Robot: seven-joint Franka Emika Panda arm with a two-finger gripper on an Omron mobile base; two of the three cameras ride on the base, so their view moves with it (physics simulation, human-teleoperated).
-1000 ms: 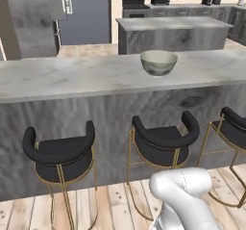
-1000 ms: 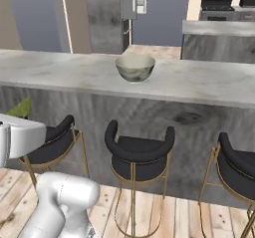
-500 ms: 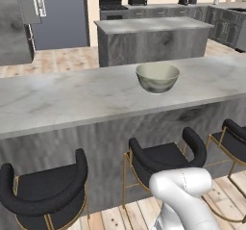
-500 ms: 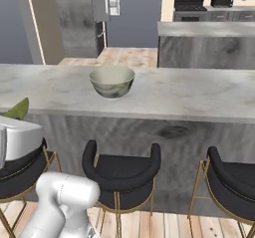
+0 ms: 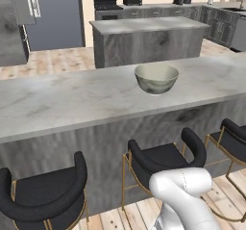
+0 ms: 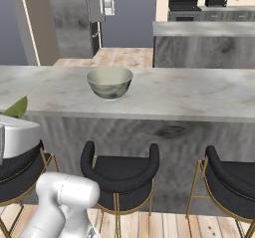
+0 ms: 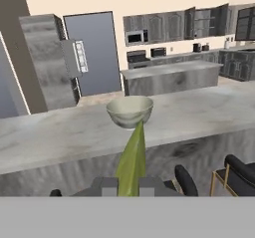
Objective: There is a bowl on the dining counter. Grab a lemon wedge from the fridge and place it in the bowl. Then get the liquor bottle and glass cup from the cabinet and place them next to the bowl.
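Pincer (image 7: 128, 183) grips lemon wedge (image 7: 132, 162) short of bowl (image 7: 130, 111).

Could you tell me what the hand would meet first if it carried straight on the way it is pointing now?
Most likely the bowl on the dining counter: in the hand view the lemon wedge held by the hand points at it, though depth is unclear.

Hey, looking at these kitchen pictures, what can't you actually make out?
- Bowl bottom: hidden behind its own near wall in the base views.
- Tool grip: in the hand view the lemon wedge rises between the fingertips, but the lower edge hides the contact.
- Stools under the dining counter: legs cut off by the bottom edge.
- Far-wall appliances: too small to identify.
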